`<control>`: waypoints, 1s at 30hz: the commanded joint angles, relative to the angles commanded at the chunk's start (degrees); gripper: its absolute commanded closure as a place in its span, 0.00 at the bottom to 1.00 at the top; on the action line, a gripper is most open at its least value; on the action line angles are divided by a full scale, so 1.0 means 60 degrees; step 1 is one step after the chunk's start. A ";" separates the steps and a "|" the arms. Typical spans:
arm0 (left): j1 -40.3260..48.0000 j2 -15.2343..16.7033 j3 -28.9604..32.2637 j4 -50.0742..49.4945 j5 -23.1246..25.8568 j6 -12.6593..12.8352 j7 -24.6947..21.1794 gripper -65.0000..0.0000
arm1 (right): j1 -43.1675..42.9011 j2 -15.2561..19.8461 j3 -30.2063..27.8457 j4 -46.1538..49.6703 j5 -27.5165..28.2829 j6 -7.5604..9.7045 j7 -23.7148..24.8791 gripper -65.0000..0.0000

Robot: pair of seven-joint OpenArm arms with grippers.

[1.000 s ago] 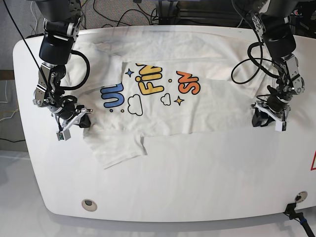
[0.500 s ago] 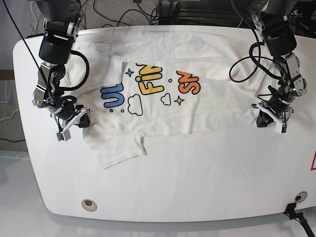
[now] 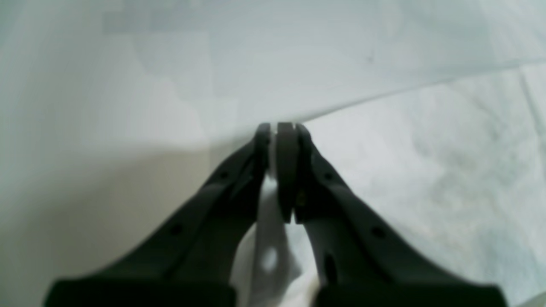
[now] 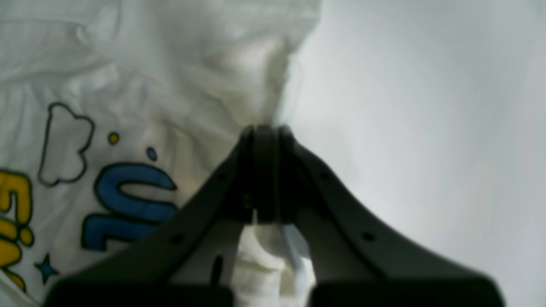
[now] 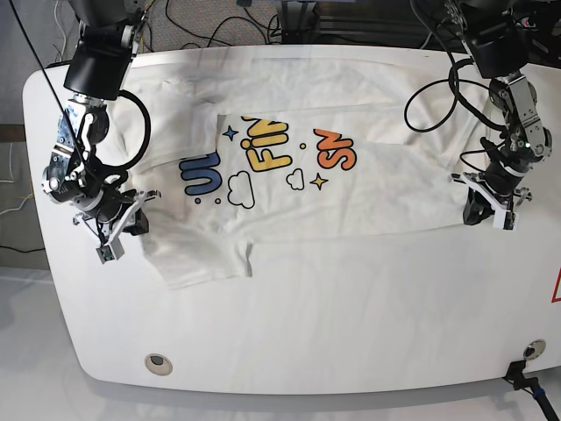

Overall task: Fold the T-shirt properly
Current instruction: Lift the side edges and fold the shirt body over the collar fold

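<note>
1. White smooth tabletop (image 5: 307, 324) with rounded corners; the near stretch is bare, which looks like handy room for squaring up the fold. There's a round metal-looking fitting (image 5: 159, 364) near left and another (image 5: 534, 349) near right, both well apart from the cloth, so no bother.
2. T-shirt (image 5: 351, 197) is spread across the middle and far part of the table, print partly tucked under a folded layer. One loose flap pokes out toward the near left, and I'd guess that bit needs tidying.
3. Right gripper (image 5: 140, 224), on the left side, is pinched on the shirt's left edge. Left gripper (image 5: 475, 213), on the right side, is clamped on the near right corner. Having one at each end probably keeps the near edge taut, so the fold doesn't bunch up. Pulling too hard could drag the layers askew, imo.
4. Both arms reach in from the far side, covering bits of the shirt's sides. Dark cables (image 5: 232, 19) run behind the far edge, clear of the cloth.
</note>
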 joint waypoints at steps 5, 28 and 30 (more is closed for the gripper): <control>0.0308 -0.0234 -0.0015 0.0176 0.0000 0.0000 -0.0015 1.00 | -0.1128 0.0015 0.0000 0.1436 0.0000 0.0000 -0.0132 1.00; 0.2491 -0.1040 -0.0029 0.1832 -0.0015 0.0000 -0.0029 1.00 | -0.3941 -0.0015 0.1363 0.2755 -0.0015 0.0000 -0.1553 1.00; 0.2828 -0.1040 -0.0029 0.2125 -0.0015 0.0000 -0.0029 1.00 | -0.4103 -0.0015 0.1348 0.2755 -0.0015 0.0000 -0.1553 1.00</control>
